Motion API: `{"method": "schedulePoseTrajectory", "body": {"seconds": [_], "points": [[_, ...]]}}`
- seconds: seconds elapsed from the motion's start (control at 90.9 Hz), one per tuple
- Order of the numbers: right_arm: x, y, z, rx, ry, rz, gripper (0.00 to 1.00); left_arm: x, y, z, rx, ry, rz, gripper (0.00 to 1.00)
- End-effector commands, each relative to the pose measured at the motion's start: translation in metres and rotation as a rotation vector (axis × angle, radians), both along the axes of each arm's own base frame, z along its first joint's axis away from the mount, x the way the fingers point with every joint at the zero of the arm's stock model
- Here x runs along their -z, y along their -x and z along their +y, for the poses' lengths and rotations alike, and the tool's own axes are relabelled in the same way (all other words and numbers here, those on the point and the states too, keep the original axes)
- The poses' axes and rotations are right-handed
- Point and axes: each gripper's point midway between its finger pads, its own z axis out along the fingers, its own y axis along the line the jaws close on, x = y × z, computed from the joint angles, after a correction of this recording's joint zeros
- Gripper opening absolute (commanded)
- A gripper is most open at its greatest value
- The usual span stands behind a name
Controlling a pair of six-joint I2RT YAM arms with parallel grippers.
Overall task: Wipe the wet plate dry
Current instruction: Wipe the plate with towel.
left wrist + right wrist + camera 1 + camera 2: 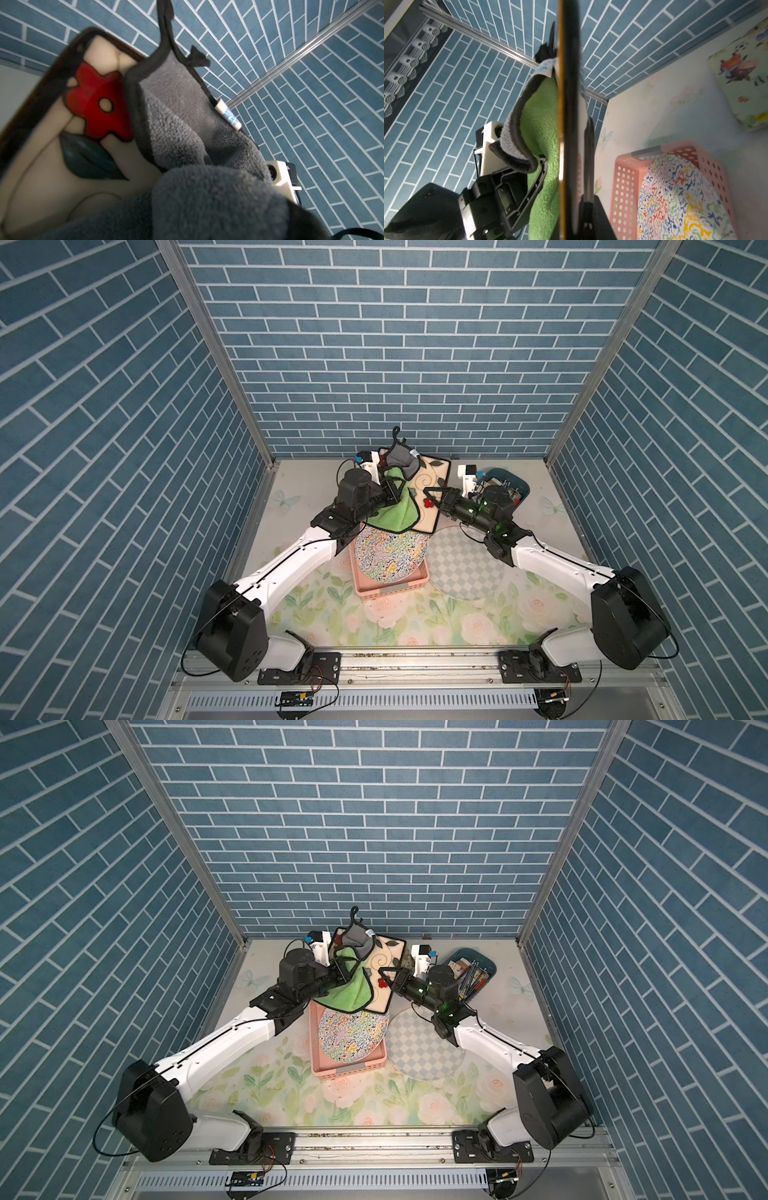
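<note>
Aloft above the table (299, 489), the square plate (432, 483) stands nearly on edge. The right gripper (428, 496) is clenched on its rim beside a red flower. The left gripper (390, 494) is closed on the cloth (395, 516) and presses it against the plate's painted face.

From the right wrist we see the plate edge-on (570, 104), with green pile (542, 124) flat against one side. From the left wrist, grey folds (187, 124) cover part of the face (41, 166), and the corner with the flower is bare. We cannot tell from any view how much water remains.

We judge the wipe to be under way, not finished. To do it well, the right arm should brace against the push so the plate does not twist in its narrow grip. The left should sweep in overlapping passes, out to the dark rim and into that bare corner. The fingers should stay behind the cloth, so that pile alone meets the glaze. The loose hanging loop is best kept clear of the other gripper.

Below sit a pink basket (390, 590) holding a squiggle-patterned plate (390, 558), a checked plate (465, 568) just beside it, and a blue tray (523, 486) farther back. A slip would drop the plate onto crockery, so pressure should be firm, not hard.
</note>
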Motion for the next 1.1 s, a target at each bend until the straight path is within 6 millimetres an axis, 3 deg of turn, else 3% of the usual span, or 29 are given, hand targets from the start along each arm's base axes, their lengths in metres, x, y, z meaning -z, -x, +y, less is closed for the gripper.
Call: {"method": "schedulePoseTrajectory", "body": {"seconds": [0.0, 0.044, 0.088, 0.209, 0.264, 0.319, 0.418, 0.484, 0.55, 0.671, 0.737, 0.792, 0.902, 0.957, 1.023, 1.089], "points": [[-0.193, 0.105, -0.019, -0.235, -0.371, -0.616, 0.00, 0.047, -0.016, 0.081, -0.236, -0.079, 0.129, 0.00], [-0.192, 0.107, -0.020, -0.232, -0.350, -0.629, 0.00, 0.037, -0.017, 0.087, -0.244, -0.098, 0.095, 0.00], [-0.191, 0.110, -0.018, -0.249, -0.333, -0.644, 0.00, 0.032, -0.017, 0.078, -0.201, -0.111, 0.079, 0.00], [-0.190, 0.126, 0.002, -0.362, -0.314, -0.689, 0.00, 0.037, -0.010, 0.004, 0.060, -0.111, 0.088, 0.00], [-0.191, 0.134, 0.010, -0.412, -0.314, -0.709, 0.00, 0.031, -0.007, -0.012, 0.094, -0.097, 0.059, 0.00], [-0.194, 0.139, 0.011, -0.432, -0.319, -0.725, 0.00, 0.024, -0.010, -0.003, 0.062, -0.071, 0.039, 0.00], [-0.197, 0.136, -0.002, -0.372, -0.315, -0.735, 0.00, 0.010, -0.022, 0.038, -0.061, -0.054, 0.003, 0.00], [-0.194, 0.128, -0.011, -0.321, -0.299, -0.725, 0.00, 0.007, -0.023, 0.044, -0.075, -0.116, -0.007, 0.00], [-0.190, 0.122, -0.013, -0.302, -0.283, -0.703, 0.00, 0.009, -0.019, 0.014, 0.031, -0.142, 0.000, 0.00], [-0.184, 0.125, 0.006, -0.359, -0.278, -0.694, 0.00, 0.018, 0.012, -0.075, 0.259, -0.231, -0.021, 0.00], [-0.184, 0.131, 0.015, -0.400, -0.282, -0.700, 0.00, 0.017, 0.016, -0.096, 0.298, -0.262, -0.032, 0.00], [-0.186, 0.133, 0.016, -0.405, -0.286, -0.706, 0.00, 0.013, 0.005, -0.086, 0.240, -0.271, -0.029, 0.00], [-0.190, 0.127, 0.002, -0.339, -0.265, -0.709, 0.00, 0.001, -0.024, -0.027, 0.038, -0.248, -0.018, 0.00], [-0.188, 0.120, -0.008, -0.289, -0.251, -0.699, 0.00, -0.002, -0.025, -0.013, 0.003, -0.263, -0.033, 0.00], [-0.183, 0.112, -0.013, -0.250, -0.239, -0.675, 0.00, -0.003, -0.019, -0.023, 0.049, -0.286, -0.050, 0.00], [-0.178, 0.107, -0.009, -0.245, -0.234, -0.654, 0.00, 0.006, 0.000, -0.061, 0.188, -0.298, -0.058, 0.00]]}}
